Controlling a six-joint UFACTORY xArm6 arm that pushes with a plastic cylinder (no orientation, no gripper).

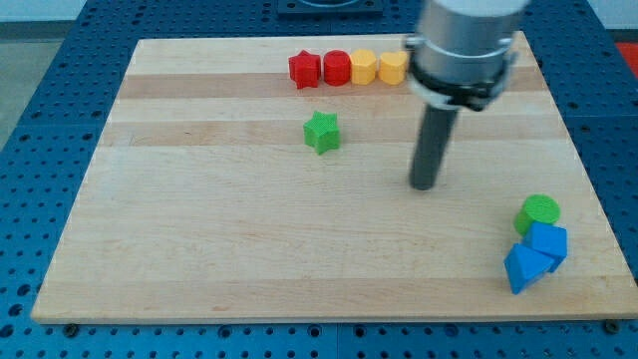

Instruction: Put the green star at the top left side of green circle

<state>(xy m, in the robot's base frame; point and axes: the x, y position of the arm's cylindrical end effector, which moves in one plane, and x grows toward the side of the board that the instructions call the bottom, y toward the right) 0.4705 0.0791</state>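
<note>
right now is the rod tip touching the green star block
Apart. The camera view shows my tip to the view's right of the green star, with a plain stretch of bare wooden board between them.

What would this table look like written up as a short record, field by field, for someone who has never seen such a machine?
board: wooden board
my tip: touching no block, to the view's right of the green star
green star: alone, upper middle
green circle: near the view's right edge
blue blocks: two, and, packed just below the green circle
top row: red star, red block, two yellow blocks
task state: green star far from the green circle
</note>
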